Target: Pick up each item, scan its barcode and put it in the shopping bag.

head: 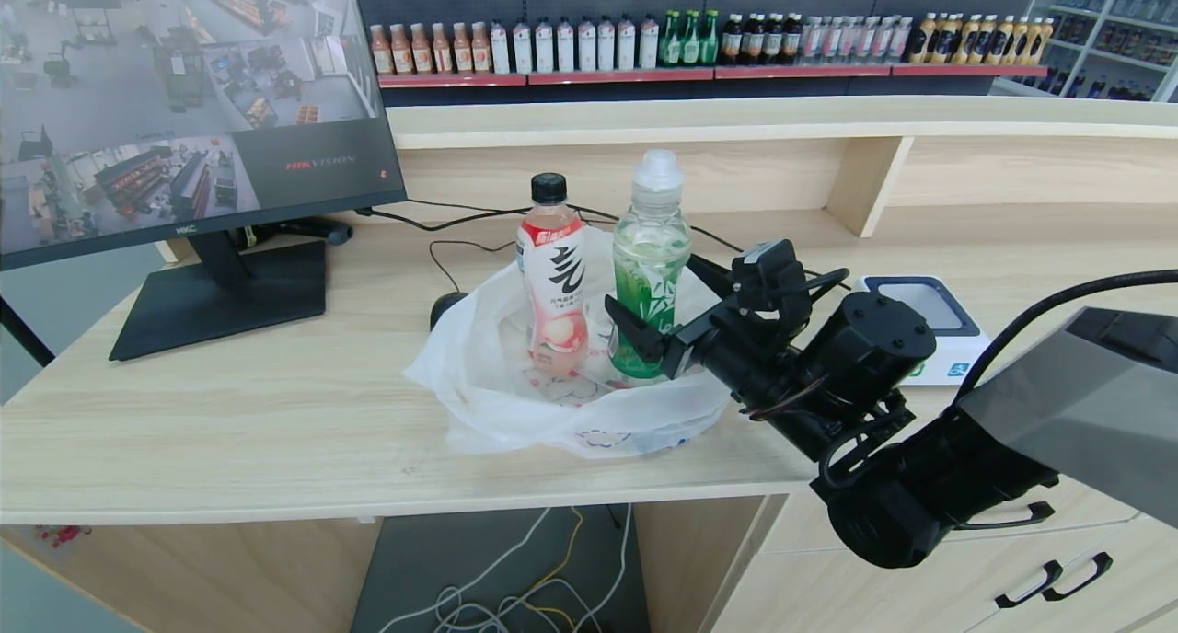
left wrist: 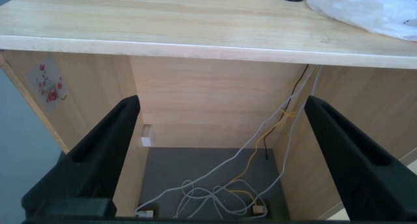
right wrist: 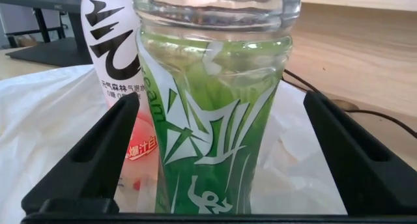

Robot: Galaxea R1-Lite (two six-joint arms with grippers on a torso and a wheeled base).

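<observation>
- A white shopping bag (head: 479, 375) is seen lying open on the light wooden desk (head: 276, 412), its sides slumped down around its contents.
- Two bottles are stood upright inside the bag, side by side and close together: a pink bottle (head: 552, 274) with a black cap on the robot's left, and a green bottle (head: 650, 274) with a clear cap on its right.
- The right end effector (right wrist: 221, 101) is held at the green bottle's lower half with its jaws spread wide. One black finger (right wrist: 98, 159) is placed on each side of the bottle, and a gap is left between each finger and the bottle, so nothing is gripped.
- The left end effector (left wrist: 223, 103) is held low in front of the desk's edge, also with its jaws spread wide and nothing between them. It is pointed at the open space under the desk, where loose cables (left wrist: 221, 185) are piled on the floor.
- A white scanner (head: 929, 311) with a dark window is set on the desk to the right of the bag, partly hidden by the right arm.
- A monitor (head: 184, 90) on a black stand is placed at the left end of the desk, and a dark mouse (head: 444, 307) is tucked just behind the bag.
</observation>
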